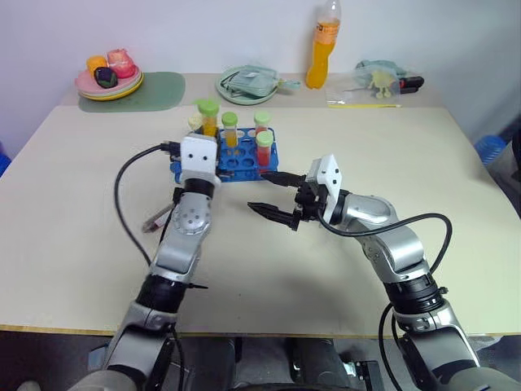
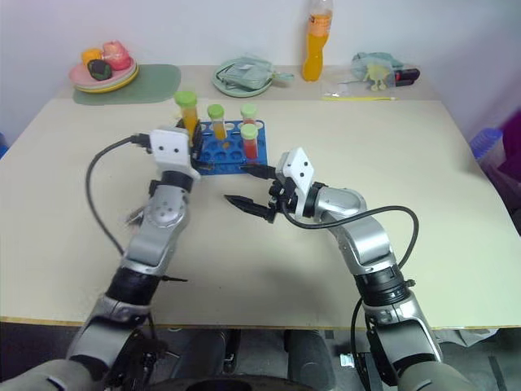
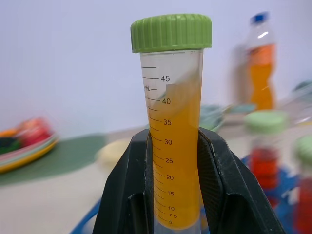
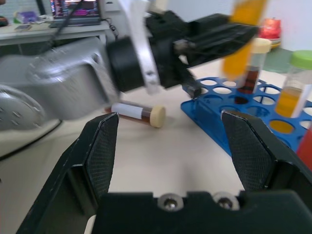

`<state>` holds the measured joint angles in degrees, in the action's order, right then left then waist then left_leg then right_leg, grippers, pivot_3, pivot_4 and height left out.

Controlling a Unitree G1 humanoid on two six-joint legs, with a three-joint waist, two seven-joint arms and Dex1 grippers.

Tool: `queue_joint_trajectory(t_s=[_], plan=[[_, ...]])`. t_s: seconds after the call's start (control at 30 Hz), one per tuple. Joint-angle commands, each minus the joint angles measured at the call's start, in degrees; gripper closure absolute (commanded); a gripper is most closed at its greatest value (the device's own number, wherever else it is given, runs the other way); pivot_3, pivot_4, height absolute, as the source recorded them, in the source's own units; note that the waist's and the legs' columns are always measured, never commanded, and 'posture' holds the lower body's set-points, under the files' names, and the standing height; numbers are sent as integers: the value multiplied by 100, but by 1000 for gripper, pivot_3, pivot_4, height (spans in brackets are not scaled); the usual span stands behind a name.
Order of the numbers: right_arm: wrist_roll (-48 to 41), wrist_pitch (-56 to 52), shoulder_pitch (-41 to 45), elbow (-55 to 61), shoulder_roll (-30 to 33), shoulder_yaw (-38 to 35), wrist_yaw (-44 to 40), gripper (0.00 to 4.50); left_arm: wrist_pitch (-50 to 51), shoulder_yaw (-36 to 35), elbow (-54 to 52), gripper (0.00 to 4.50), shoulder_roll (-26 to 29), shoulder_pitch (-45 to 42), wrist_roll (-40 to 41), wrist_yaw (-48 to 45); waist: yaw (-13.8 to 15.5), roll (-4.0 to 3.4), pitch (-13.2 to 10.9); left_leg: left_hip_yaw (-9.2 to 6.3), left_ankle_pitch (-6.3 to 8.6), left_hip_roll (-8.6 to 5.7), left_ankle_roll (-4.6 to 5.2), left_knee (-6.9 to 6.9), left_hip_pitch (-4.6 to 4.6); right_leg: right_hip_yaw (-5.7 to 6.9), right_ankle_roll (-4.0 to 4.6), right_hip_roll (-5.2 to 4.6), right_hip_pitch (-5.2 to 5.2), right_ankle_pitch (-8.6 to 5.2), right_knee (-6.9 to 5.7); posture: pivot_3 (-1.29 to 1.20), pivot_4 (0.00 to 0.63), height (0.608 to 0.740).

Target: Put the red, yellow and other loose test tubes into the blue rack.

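Left tool (image 3: 175, 195) clamped on yellow tube (image 3: 174, 122), right tool (image 1: 274, 199) apart; best lowered plumb into free hole of rack (image 1: 244, 163) just below.

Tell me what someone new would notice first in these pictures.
First, the left gripper, its jaws shut on an upright yellow tube with a green cap, held above the blue rack mid-table. Beside the rack hovers the right gripper, jaws open and empty. A brown tube with a cream cap lies loose on the table by the left arm.
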<state>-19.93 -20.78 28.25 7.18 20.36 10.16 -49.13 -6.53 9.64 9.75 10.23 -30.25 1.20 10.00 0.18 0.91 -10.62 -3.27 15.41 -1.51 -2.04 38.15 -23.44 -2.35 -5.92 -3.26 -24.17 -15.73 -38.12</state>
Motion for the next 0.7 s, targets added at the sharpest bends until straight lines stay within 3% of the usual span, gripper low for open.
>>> queue_joint_trajectory(t_s=[0.03,0.7], plan=[[-6,107,83,155,1,-128,79,771,-628,-182,503,3829,-79,-191,-175,-205,-22,0,0,0,0,1,0,0,0,0,0,1,-1,0,0,0,150,729],[-53,79,-72,314,137,-228,189,771,-978,-664,1264,3829,-596,-268,-238,-651,-78,0,0,-3,0,2,1,0,0,1,0,2,0,0,-2,0,150,729]])
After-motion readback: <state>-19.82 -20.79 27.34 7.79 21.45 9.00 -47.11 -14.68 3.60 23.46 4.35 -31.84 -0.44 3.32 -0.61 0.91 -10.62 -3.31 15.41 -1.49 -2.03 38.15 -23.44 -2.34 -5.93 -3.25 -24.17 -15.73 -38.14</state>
